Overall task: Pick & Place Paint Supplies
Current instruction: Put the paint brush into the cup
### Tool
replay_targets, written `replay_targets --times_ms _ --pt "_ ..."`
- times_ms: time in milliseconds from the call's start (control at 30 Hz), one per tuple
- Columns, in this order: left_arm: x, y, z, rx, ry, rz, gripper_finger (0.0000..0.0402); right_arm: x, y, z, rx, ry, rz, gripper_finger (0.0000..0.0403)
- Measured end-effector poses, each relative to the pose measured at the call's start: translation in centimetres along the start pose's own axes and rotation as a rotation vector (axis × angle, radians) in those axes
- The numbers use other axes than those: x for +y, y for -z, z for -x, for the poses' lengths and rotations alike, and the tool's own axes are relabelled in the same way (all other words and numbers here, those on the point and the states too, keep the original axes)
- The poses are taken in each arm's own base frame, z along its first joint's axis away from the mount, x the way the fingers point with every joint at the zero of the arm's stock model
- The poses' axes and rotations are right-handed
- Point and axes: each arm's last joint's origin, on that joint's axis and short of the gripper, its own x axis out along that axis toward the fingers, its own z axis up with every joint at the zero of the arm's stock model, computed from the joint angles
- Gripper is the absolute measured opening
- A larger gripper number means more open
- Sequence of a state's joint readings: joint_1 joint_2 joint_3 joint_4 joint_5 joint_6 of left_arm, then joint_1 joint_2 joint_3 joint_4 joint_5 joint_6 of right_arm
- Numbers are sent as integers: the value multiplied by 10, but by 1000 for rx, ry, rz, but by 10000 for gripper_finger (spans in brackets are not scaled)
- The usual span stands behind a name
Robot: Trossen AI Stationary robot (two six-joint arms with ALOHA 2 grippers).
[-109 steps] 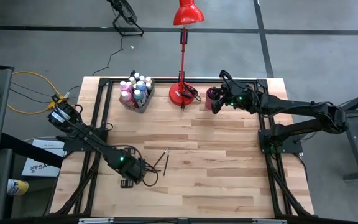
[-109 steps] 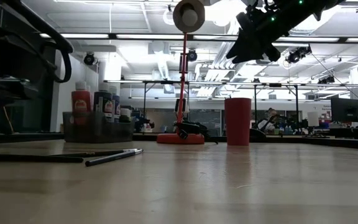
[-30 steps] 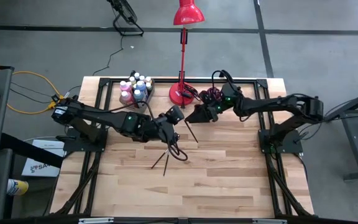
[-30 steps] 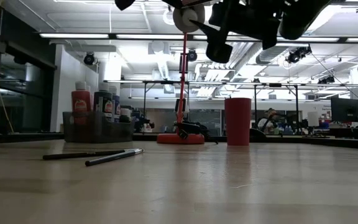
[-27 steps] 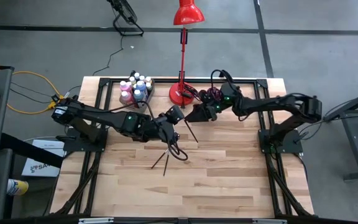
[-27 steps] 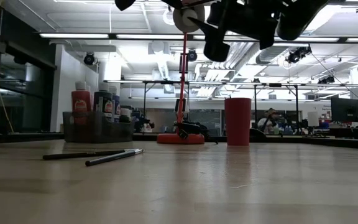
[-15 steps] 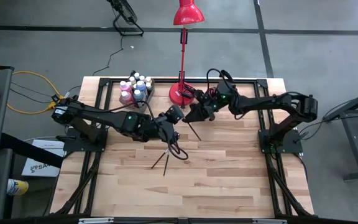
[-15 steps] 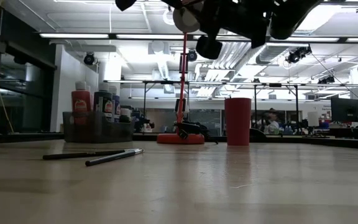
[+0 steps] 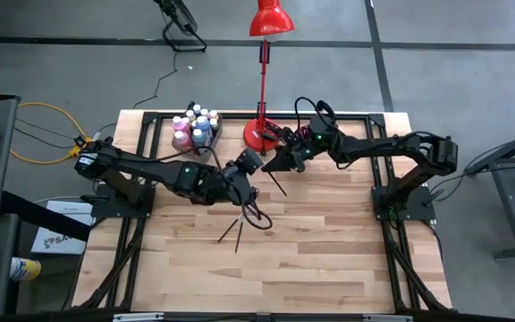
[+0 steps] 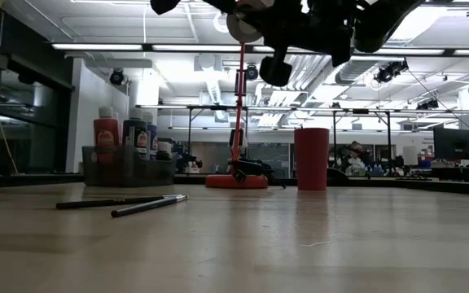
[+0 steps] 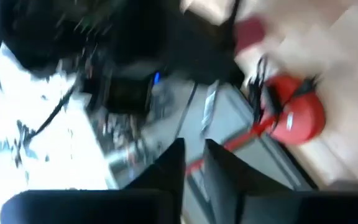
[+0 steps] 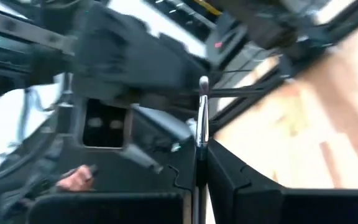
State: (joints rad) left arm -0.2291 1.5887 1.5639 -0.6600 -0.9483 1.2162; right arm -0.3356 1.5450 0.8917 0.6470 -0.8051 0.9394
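Planked wood table (image 9: 329, 241), pale, matt. My lamp (image 9: 264, 134): glossy red. Bin (image 10: 129, 167) translucent plastic. Brush (image 12: 202, 121) ferrule shiny metal.

Both arms reach mid-table, left gripper (image 9: 256, 166) slightly parted, right gripper (image 9: 273, 165) clamped, tips nearly meeting.

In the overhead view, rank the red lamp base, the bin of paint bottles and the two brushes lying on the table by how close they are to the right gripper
From the right gripper:
1. Red lamp base, just behind it toward the table's far edge.
2. Two brushes on the table, in front of it toward the near edge.
3. Bin of paint bottles, off to the left at the far edge.
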Motion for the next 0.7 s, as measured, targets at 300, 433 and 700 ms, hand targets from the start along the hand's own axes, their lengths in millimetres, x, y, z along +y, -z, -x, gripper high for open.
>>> replay_targets --times_ms 300,433,700 --pt "-13 28 11 148 70 417 162 -4 -16 42 -213 433 130 12" --pt "-32 39 9 214 237 606 170 8 -21 69 -322 739 274 12" --pt "-89 26 -8 312 276 902 170 26 -25 94 -491 1202 498 12"
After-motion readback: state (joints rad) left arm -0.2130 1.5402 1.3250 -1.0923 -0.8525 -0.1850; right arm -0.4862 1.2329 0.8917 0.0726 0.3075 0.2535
